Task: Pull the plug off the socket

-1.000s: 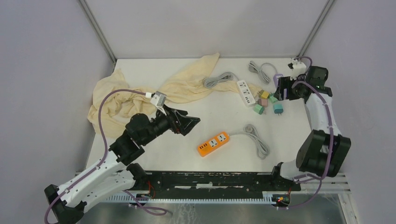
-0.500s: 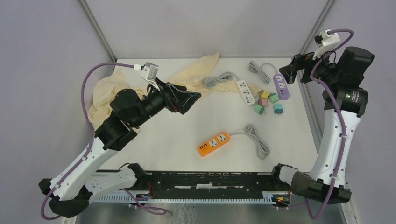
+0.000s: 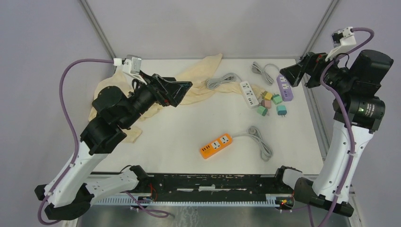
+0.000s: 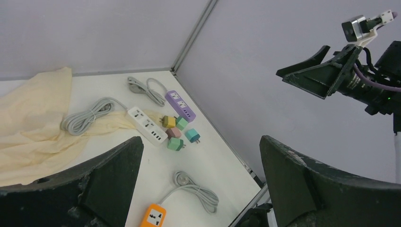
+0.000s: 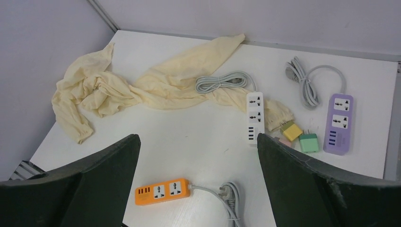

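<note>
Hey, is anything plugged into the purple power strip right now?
Nothing is plugged in. Both sockets on the purple power strip show bare faces in the right wrist view, and the green plug lies loose beside it.

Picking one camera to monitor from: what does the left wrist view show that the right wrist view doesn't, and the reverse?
Only the left wrist view: the right tool, open in the air beside the wall, and the whole cluster of coloured adapters.
Only the right wrist view: the bunched end of the cloth, and the whole orange power strip; the left wrist view cuts that strip off at its bottom edge.
Both: the white power strip, the purple power strip and their coiled grey cables.
</note>
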Robot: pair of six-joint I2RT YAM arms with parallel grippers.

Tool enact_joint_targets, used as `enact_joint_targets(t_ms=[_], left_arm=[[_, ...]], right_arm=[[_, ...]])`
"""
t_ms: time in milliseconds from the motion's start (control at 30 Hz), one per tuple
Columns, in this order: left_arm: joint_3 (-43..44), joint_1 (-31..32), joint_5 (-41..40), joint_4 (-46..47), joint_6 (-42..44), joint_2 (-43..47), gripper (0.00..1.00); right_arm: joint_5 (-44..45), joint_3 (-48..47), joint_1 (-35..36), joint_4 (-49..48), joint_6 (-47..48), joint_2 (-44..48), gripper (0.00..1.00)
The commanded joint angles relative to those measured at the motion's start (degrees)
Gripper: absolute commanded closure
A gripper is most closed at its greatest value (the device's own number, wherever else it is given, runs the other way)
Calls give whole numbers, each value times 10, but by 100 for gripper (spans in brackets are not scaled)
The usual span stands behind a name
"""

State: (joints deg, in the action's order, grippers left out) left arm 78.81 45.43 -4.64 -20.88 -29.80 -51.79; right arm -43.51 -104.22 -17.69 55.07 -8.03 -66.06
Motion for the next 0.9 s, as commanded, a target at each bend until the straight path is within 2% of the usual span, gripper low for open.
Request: enact_joint_targets(t_ms=[0,200,400,867], left_arm=[[40,-2,-15,-19,38,9,1],[3,-2,20,-9,59,48,1],[-51,-2,40,20,53,89,1],[-21,-2,37,-8,86,75,1]], right_arm=[[24,-39,-1,9,-26,23,1],[-6,-64,-1,17,-24,17,1],[-12,-45,-3,11,-26,33,1],[-16,-61,-5,13,-13,29,1]])
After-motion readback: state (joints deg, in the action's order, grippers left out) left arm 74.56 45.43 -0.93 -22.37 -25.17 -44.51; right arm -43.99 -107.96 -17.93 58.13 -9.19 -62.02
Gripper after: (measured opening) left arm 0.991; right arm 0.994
